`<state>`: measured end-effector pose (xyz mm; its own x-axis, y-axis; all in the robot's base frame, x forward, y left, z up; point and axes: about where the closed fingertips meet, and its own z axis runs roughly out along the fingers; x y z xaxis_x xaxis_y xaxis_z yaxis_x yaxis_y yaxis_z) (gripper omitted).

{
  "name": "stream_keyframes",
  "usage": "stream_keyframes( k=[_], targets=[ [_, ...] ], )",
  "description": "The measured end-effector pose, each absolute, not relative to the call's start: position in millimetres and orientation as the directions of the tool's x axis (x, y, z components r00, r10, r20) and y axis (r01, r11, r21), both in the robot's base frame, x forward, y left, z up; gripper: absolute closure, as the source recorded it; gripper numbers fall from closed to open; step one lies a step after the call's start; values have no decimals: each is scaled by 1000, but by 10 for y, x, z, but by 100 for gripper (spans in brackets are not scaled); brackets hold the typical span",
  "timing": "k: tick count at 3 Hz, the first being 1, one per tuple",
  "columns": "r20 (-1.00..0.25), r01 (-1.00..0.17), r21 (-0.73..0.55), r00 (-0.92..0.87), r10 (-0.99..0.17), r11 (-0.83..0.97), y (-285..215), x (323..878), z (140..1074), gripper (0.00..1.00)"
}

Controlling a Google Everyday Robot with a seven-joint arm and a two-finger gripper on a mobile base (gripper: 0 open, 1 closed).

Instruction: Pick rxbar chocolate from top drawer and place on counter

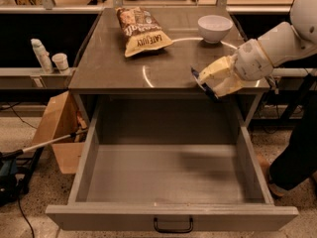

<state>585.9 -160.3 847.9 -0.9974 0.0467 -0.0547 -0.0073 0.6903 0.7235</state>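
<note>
My gripper [212, 79] hangs over the front right edge of the counter [124, 68]. It is shut on the rxbar chocolate [202, 83], a thin dark bar held tilted between the pale fingers, its lower end just past the counter's front edge. The top drawer [168, 175] is pulled fully out below, its grey inside bare, with a black handle [173, 226] on its front panel.
A tan-and-brown snack bag [142, 31] lies at the counter's back left. A white bowl [214, 28] stands at the back right. A cardboard box [59, 130] sits on the floor to the left. A person's dark leg [297, 152] stands at the right.
</note>
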Motion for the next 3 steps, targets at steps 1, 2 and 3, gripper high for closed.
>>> stream_keyframes(
  k=[1,2,3],
  targets=[
    [-71,-10,709,-996,57,705,-1544,6051,8543,100],
    [-61,10,690,-996,72,723,-1442,6280,8533,100],
    [-45,38,677,-995,93,735,-1335,6482,8473,100]
  ],
)
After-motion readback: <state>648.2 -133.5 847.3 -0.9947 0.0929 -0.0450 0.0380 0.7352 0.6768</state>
